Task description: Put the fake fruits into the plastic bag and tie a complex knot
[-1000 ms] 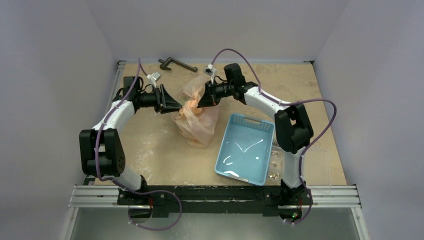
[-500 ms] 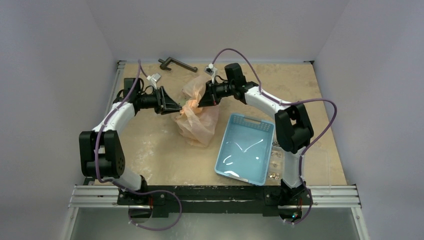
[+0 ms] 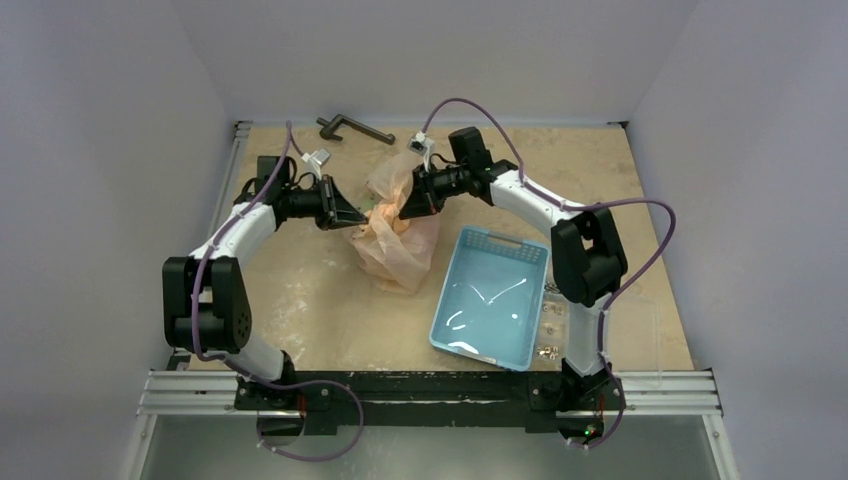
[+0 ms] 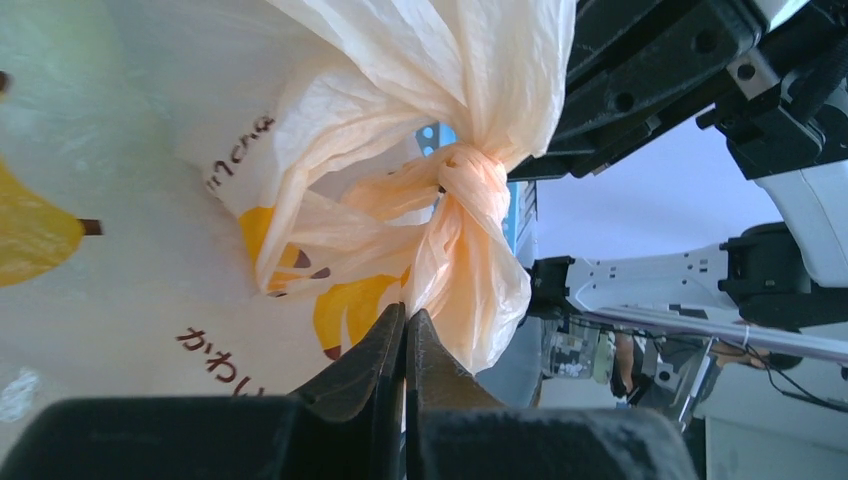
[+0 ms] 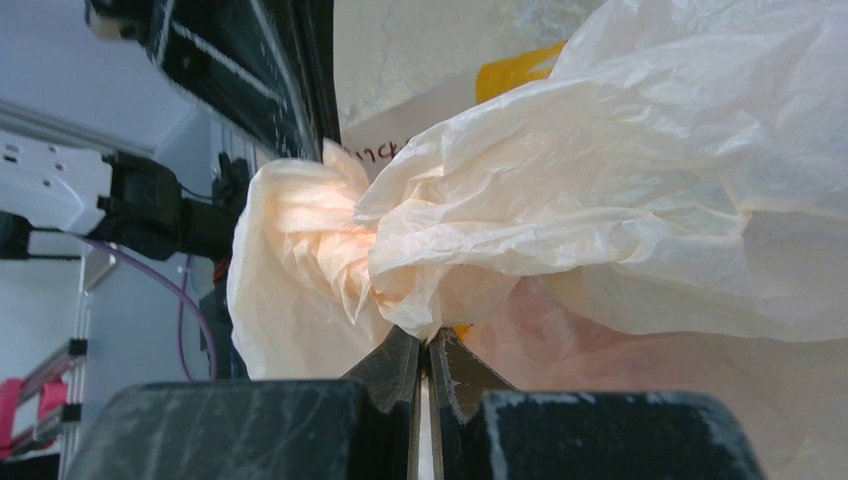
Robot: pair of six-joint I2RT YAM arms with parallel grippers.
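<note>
The plastic bag (image 3: 392,245) is sitting on the desk (image 3: 300,290) beside the blue basket (image 3: 490,295), one knot (image 4: 462,182) already tied; the left fingers (image 4: 385,345) and the right fingers (image 5: 400,365) are each clenching a thin tail of it; pulling apart too hard may be tearing the film.

Against a second ago, my left gripper (image 3: 357,212) sits further toward 3 o'clock, but I see about the same gap between it and the right gripper (image 3: 404,206). The left forearm (image 3: 250,225) has come along with it, and its white wrist camera (image 3: 318,158) now lies a little toward 3 and slightly toward 6 of where it was. Between the two grippers the neck of the plastic bag (image 3: 398,255) looks more bunched, with less film stretched across.
</note>
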